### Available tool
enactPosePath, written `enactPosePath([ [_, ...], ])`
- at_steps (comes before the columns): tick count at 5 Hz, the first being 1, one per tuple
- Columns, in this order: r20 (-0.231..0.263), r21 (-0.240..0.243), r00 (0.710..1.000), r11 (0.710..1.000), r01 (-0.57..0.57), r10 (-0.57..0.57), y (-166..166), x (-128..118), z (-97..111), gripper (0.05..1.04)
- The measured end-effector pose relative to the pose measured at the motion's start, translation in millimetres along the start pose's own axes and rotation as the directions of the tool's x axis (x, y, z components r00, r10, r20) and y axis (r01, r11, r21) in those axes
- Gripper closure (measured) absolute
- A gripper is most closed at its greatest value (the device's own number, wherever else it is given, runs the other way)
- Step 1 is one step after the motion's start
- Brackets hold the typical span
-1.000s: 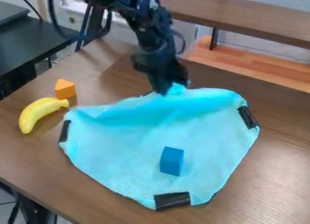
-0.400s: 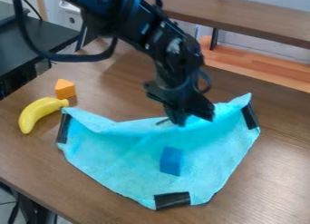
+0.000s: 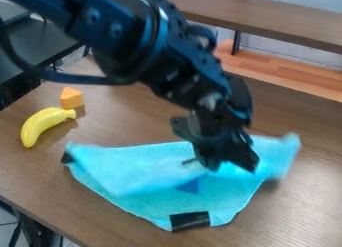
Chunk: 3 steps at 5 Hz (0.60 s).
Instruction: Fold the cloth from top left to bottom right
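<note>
Pinched closed on the cloth (image 3: 150, 203), the gripper (image 3: 232, 165) holds its twelve-o'clock side partly over the blue block (image 3: 190, 186); roughly half-folded, it needs laying toward five.

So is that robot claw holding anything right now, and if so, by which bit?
Yes, the gripper holds the light blue cloth by its raised far part; I can't tell whether exactly at the corner.
</note>
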State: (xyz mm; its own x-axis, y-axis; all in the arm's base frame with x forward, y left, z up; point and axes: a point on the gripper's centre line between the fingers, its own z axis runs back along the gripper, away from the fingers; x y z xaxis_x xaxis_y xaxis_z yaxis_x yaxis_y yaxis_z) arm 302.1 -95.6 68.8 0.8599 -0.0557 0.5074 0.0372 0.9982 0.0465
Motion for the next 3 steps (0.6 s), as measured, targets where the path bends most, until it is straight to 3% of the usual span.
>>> enactPosePath([
  [1,-0.018,-0.005,1.000,1.000,0.021,-0.021,-26.7,-28.3,2.9,0.888],
  [2,-0.036,-0.013,0.993,0.994,0.112,-0.112,-49.4,-54.9,5.6,0.642],
  [3,-0.038,-0.009,0.994,0.994,0.105,-0.106,-48.1,-55.1,5.3,0.334],
])
